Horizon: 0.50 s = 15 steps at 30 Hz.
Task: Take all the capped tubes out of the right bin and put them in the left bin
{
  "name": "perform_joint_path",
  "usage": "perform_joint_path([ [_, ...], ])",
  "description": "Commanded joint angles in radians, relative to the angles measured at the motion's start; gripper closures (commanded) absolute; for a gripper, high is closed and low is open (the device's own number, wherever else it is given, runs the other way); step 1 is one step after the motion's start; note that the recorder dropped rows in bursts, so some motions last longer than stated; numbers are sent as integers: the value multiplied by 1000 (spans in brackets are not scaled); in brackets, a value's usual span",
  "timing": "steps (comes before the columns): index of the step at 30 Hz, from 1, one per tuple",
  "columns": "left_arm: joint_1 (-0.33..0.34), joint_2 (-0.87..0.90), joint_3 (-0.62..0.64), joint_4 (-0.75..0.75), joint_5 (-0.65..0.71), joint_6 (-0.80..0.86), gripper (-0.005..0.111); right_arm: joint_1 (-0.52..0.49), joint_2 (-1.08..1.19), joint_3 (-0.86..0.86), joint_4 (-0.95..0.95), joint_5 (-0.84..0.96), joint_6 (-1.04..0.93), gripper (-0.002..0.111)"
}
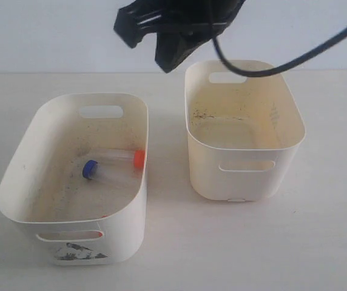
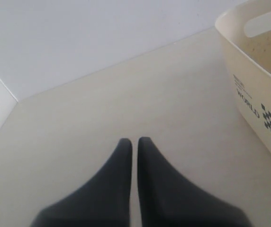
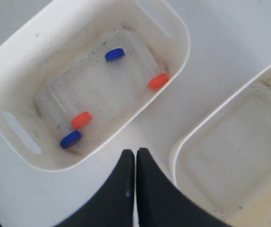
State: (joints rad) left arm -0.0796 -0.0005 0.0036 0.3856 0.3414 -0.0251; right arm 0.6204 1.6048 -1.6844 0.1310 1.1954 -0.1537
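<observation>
The left bin (image 1: 16, 182), with a dark print on its front, holds the capped tubes. In the exterior view a blue cap (image 1: 90, 169) and an orange cap (image 1: 138, 158) show on clear tubes. The right wrist view shows two blue caps (image 3: 114, 54) (image 3: 71, 139) and two orange caps (image 3: 158, 81) (image 3: 81, 119) in the left bin (image 3: 12, 56). The right bin (image 1: 246, 182) (image 3: 192, 137) has only specks of dirt inside. My right gripper (image 1: 168, 60) (image 3: 135, 152) hangs shut and empty, high between the bins. My left gripper (image 2: 134, 141) is shut and empty over bare table.
Both bins stand on a pale table against a white wall. A black cable (image 1: 295, 60) runs from the right arm above the right bin. In the left wrist view, a printed tub end (image 2: 256, 106) stands off to one side of the fingers.
</observation>
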Motion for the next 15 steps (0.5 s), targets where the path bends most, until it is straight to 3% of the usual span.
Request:
perform_joint_path([
  [1,-5,0,-4,-3,-5,-10,102,-4,-137,80,-85,-78,10,108],
  [15,-5,0,-4,-3,-5,-10,102,-108,-449,435,-136,-327,50,108],
])
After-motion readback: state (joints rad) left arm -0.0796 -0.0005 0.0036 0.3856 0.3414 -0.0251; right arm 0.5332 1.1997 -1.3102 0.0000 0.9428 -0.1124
